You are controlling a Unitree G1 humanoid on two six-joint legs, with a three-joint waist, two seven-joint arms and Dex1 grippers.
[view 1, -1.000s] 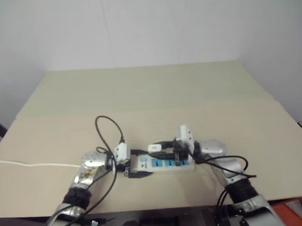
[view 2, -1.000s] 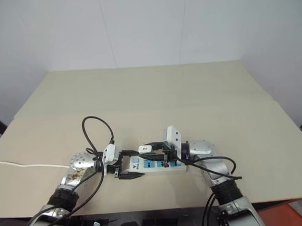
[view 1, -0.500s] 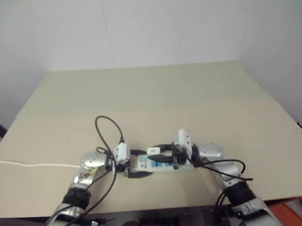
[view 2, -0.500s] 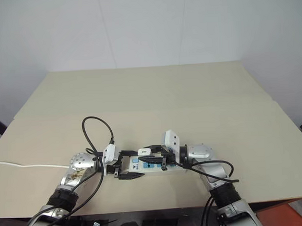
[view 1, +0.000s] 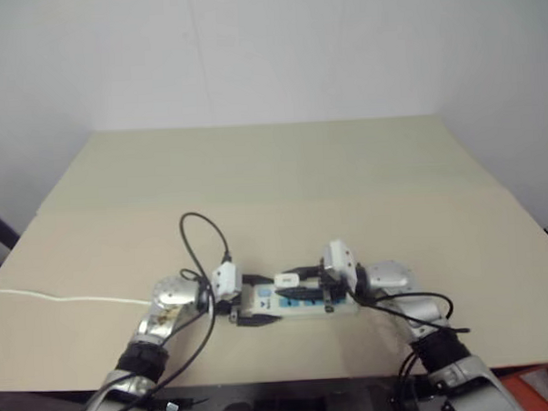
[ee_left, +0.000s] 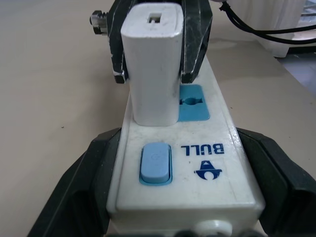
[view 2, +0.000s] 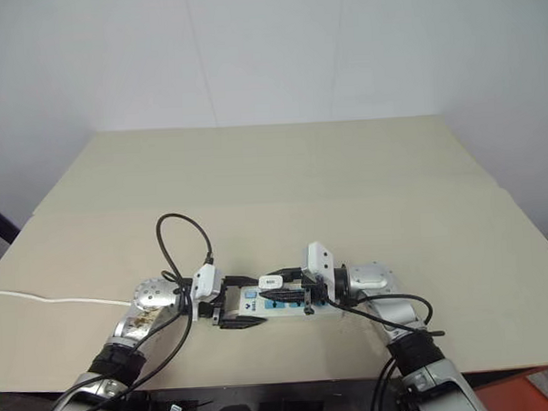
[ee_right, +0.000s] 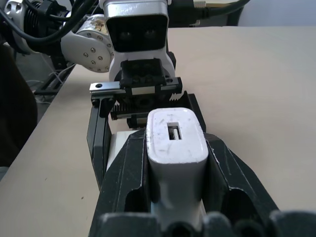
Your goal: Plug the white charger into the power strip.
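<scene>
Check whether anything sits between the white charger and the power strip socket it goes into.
Nothing visible does. The white charger, clamped in the right gripper, already stands on the power strip beside the blue switch, its base at the strip's face.

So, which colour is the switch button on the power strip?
Light blue; the switch button on the white power strip shows best in the left wrist view.

Soft, even light falls from above, casting faint shadows beneath the right gripper [view 2: 284, 291], whose near fingers [ee_right: 123, 197] blur close up.
</scene>
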